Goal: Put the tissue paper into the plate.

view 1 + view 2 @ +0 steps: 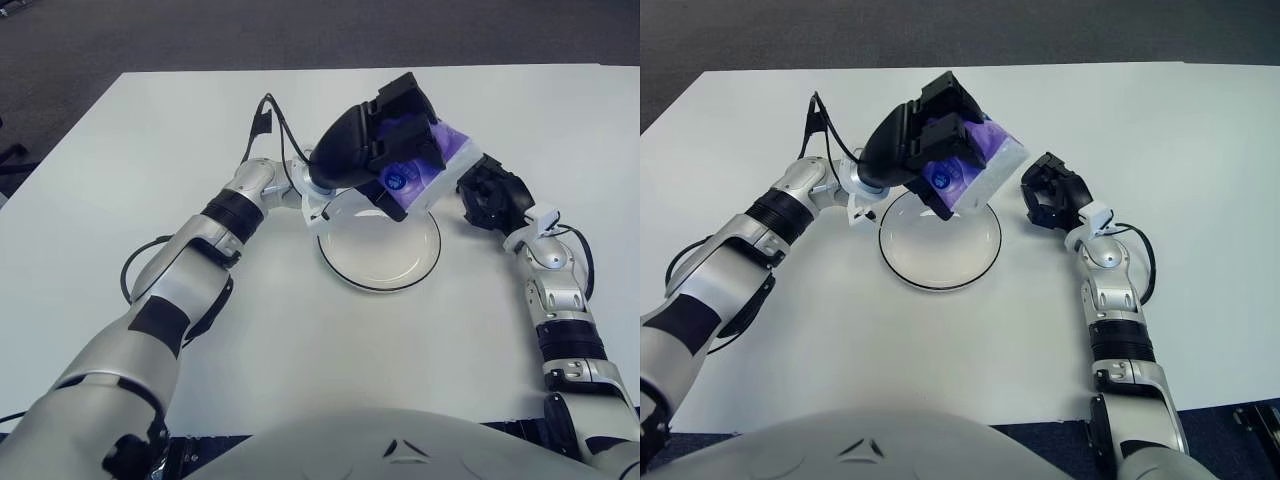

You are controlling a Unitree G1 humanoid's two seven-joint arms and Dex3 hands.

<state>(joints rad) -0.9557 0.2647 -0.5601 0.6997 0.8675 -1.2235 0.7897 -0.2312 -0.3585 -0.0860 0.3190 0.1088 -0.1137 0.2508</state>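
Note:
A white plate with a dark rim sits on the white table. My left hand is shut on a purple and white tissue pack and holds it tilted above the plate's far edge. The pack also shows in the right eye view, under the left hand. My right hand shows just right of the plate and the pack, fingers curled, holding nothing. It shows the same in the right eye view.
The white table ends at a dark floor beyond its far edge. Black cables run along my left forearm.

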